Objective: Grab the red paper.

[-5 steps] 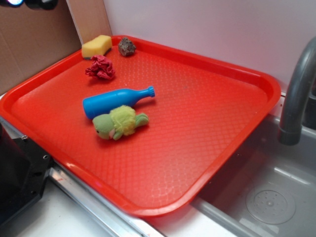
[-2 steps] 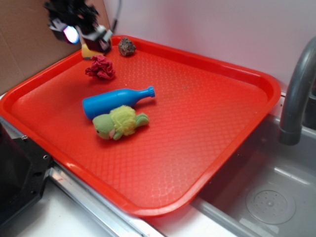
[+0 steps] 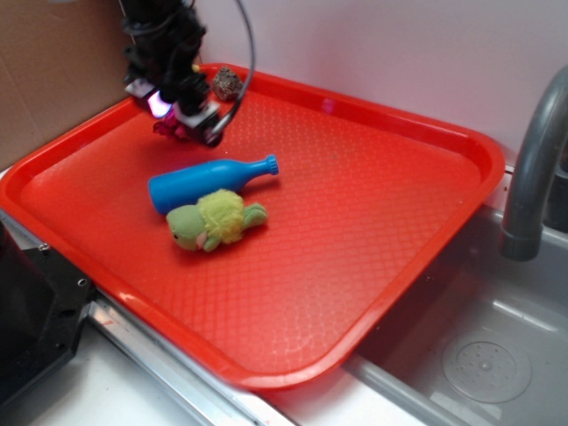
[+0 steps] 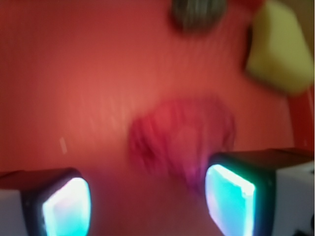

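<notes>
Red paper [image 4: 182,137], one crumpled crimson wad, lying on the red tray [image 3: 355,213] toward its far left corner; from where I stand it is mostly hidden behind the robot's gripper [image 3: 182,115], with only a bit of ruffled edge showing at the lower left of the claw. Gripper: black, with lit pads, hanging low directly over the wad; the wrist view, heavily blurred, shows the two glowing fingertips [image 4: 66,206] spread well apart at the bottom of the frame, the wad between and just beyond them, the right-hand pad overlapping its edge; whether any pad touches the paper I cannot tell. A black cable loops up from the arm. Yellow sponge [image 4: 278,56]: just beyond the wad in the tray's corner, seen only in the wrist view. Grey-brown rocky lump [image 3: 227,82]: near the tray's back rim, just right of the gripper. Blue plastic bottle [image 3: 209,184]: lying on its side in the middle-left of the tray, neck pointing right, apart from the wad. Green and yellow plush toy [image 3: 213,220]: lying just in front of the bottle, touching or nearly touching it. Grey faucet [image 3: 532,169]: at the right, over a grey sink [image 3: 488,355] beside the tray.
</notes>
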